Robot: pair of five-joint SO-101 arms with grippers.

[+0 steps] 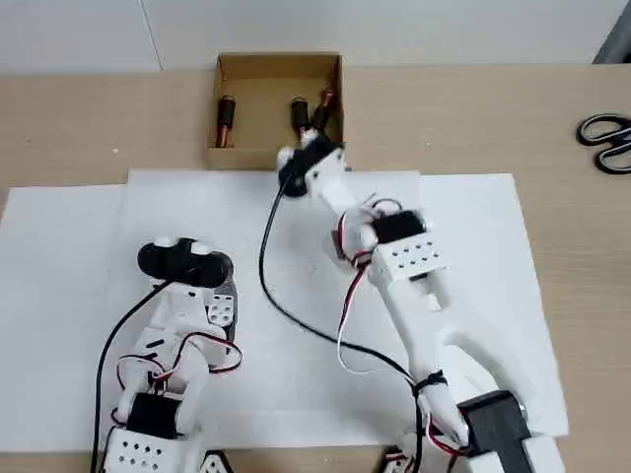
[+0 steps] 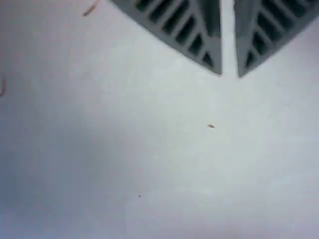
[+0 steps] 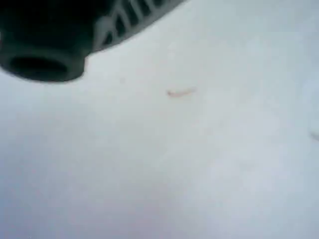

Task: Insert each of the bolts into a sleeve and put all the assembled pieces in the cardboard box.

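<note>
The cardboard box (image 1: 279,71) stands at the back of the table. Inside lie two copper-and-black assembled pieces, one on the left (image 1: 226,120) and one to the right (image 1: 299,114). My right gripper (image 1: 317,136) is at the box's front right corner, shut on a third assembled piece (image 1: 323,106) that tilts into the box. The right wrist view shows this piece's black hollow end (image 3: 42,62) beside a grey finger (image 3: 129,20). My left gripper (image 2: 229,74) hangs just above the white paper (image 2: 149,159), shut with a thin slit and nothing in it; it sits near left (image 1: 222,310).
A large white paper sheet (image 1: 89,246) covers the table's middle. Black scissors (image 1: 606,138) lie at the far right edge. A black cable (image 1: 271,286) and thin wires trail across the paper between the arms.
</note>
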